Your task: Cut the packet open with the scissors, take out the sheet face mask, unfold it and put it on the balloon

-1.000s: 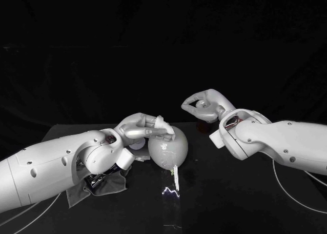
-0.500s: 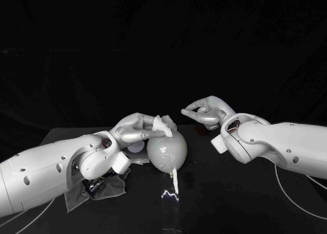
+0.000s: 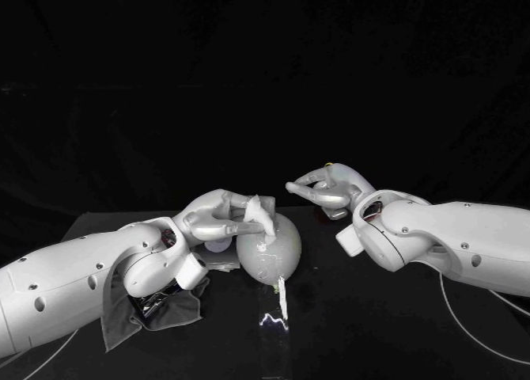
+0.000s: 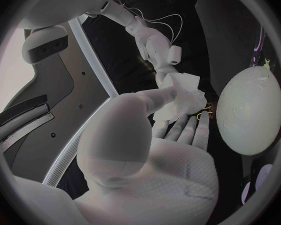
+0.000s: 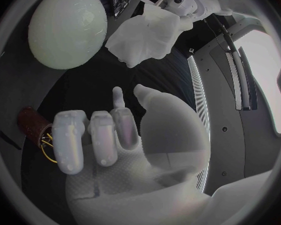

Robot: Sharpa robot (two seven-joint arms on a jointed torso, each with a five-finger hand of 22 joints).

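Now left hand (image 3: 216,218) pinches mask (image 3: 259,210) beside balloon (image 3: 272,252).

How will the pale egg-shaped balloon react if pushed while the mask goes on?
The pale egg-shaped balloon looks light and rounded, so a push probably rocks or rolls it. Its skin is smooth and glossy, so the crumpled white sheet mask in the left hand may slide off.

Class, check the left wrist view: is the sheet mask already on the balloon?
No, the left hand pinches the bunched sheet mask beside the balloon, with a gap between them.
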